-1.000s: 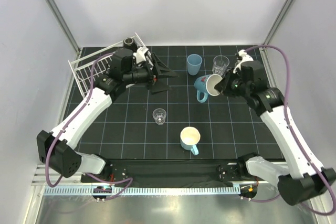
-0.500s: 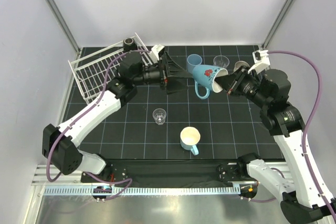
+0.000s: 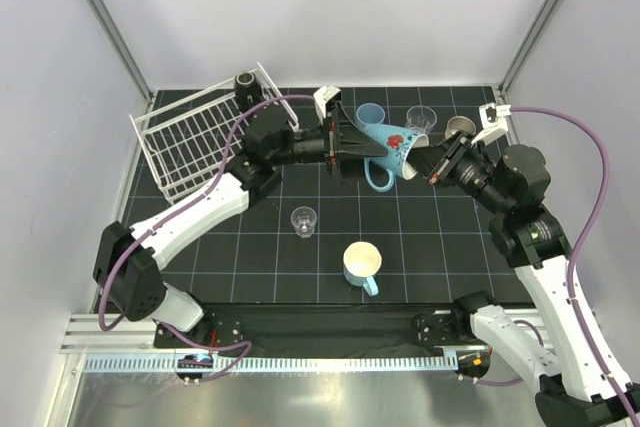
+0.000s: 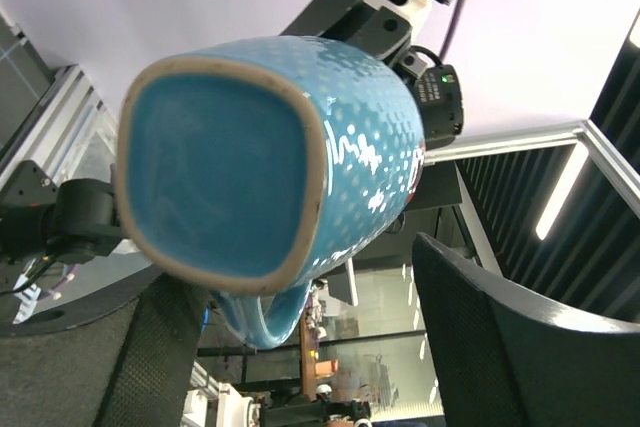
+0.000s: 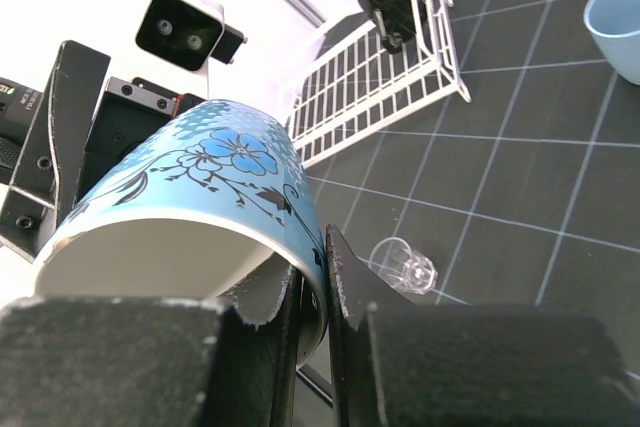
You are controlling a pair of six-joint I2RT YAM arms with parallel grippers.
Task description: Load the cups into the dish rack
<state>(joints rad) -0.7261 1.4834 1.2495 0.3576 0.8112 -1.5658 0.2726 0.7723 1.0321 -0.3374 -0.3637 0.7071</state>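
Dish rack [image 3: 190,142]: white wire; far left of the black gridded mat [image 3: 250,247]; black mug [image 3: 245,80] at its far corner
Right gripper [image 3: 425,160]: pinching the rim of the floral blue mug [image 3: 392,145], one finger inside, one outside; mug held sideways in the air, mid-back of the mat
Left gripper [image 3: 355,144]: jaws wide, either side of that mug's base; contact unclear
Cream-lined blue mug [image 3: 362,264]: upright, near centre
Light blue tumbler [image 3: 370,119]: just behind the held mug
Small clear glass [image 3: 304,219]: upright, mid-mat

Floral blue mug [image 3: 392,143] aloft (tipped sideways)
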